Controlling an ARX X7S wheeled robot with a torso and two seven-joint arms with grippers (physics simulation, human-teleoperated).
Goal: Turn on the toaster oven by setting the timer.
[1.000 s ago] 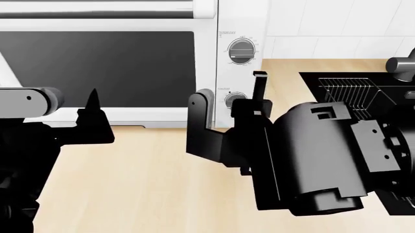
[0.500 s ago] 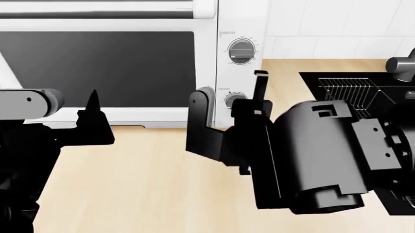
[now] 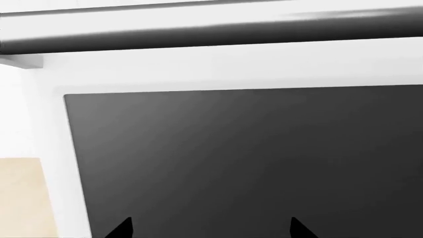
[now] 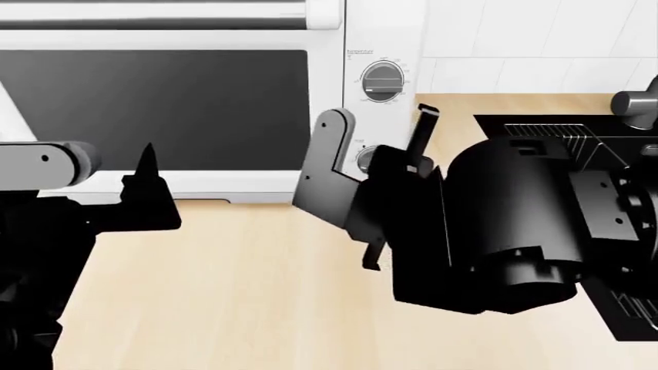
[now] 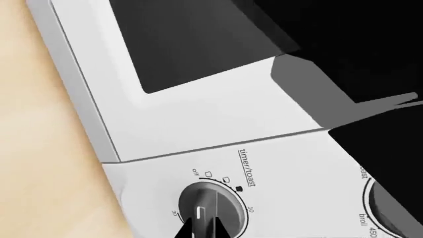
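the right pincer point(image 4: 375, 150) is clenched on the round grey timer knob point(image 5: 213, 208) in the control column of the large white toaster oven point(image 4: 381, 31), one finger either side of it and the wrist rolled over, with a second grey knob point(image 4: 383, 80) just above and the oven's wide dark glass door point(image 4: 154, 100) to its left. the left pincer point(image 3: 210, 229) hovers released in front of that door, touching nothing, above the pale wooden desk point(image 4: 226, 293).
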